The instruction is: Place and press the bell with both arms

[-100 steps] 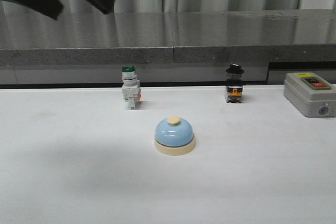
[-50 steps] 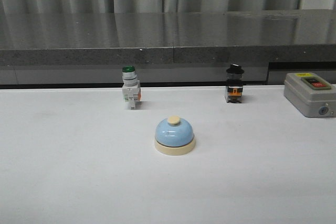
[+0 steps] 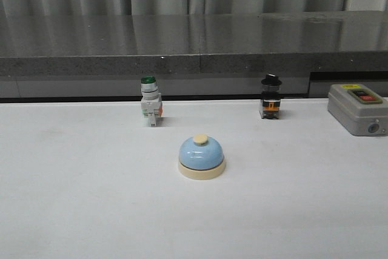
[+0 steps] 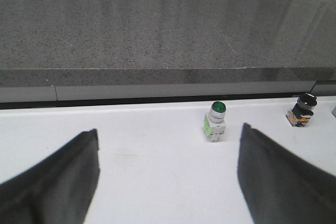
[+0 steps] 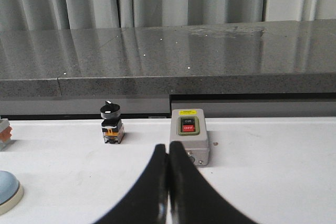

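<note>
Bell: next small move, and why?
Probably swing the right pincer toward the bell and over its button. It is shut, which suits pressing; the bell stands upright and free, and no arm shows in the front view.

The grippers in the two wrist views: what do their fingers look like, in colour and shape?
Left gripper: two broad, matte, dark grey to black fingers, wide at the base and narrowing to the tips. Right gripper: two smooth black fingers curving up to slim tips. No cables or markings show.

My white table [image 3: 73, 210] carries the bell [image 3: 201, 156], green-capped switch [image 3: 150, 108], black-knobbed switch [image 3: 270, 96] and grey box [image 3: 357, 108].
</note>
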{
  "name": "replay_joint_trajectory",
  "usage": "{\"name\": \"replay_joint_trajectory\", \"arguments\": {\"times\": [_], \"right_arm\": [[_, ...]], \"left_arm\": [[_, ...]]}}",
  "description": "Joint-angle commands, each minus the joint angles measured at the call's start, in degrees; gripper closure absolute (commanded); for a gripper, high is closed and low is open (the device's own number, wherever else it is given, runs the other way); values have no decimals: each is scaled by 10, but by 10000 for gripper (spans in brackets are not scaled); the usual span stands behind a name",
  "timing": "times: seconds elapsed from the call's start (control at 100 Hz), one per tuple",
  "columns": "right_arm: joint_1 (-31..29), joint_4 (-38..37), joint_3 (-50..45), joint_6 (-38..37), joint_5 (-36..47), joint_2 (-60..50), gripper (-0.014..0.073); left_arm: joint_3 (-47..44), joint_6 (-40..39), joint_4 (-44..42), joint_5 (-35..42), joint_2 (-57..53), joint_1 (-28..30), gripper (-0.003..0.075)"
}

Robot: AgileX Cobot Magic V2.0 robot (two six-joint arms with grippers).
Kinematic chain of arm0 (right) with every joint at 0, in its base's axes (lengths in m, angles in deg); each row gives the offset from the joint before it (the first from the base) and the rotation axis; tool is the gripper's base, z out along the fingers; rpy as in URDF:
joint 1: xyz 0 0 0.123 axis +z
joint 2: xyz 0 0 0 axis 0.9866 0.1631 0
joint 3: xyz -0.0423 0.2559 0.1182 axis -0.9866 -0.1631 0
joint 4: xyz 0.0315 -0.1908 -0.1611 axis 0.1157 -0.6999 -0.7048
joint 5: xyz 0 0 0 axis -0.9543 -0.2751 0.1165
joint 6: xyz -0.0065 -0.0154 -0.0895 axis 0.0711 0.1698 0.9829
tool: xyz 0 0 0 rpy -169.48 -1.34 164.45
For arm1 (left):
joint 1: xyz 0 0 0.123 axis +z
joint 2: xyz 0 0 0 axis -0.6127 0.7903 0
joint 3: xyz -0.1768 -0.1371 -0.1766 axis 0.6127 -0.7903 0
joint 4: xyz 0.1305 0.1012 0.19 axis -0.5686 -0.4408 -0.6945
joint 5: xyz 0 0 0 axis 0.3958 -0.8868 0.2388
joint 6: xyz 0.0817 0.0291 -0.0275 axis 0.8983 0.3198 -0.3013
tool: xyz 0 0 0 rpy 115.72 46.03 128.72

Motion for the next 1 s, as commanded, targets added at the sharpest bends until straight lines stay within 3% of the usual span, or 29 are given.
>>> {"name": "replay_joint_trajectory", "arguments": {"times": [0.0,0.2,0.99], "right_arm": [[-4,2,8,7,48,-9,654],[-4,2,8,7,48,-9,654],[-4,2,8,7,48,-9,654]], "left_arm": [[15,-1,12,41,-1,0,373],[15,-1,12,44,-1,0,741],[15,-1,12,42,-1,0,741]]}}
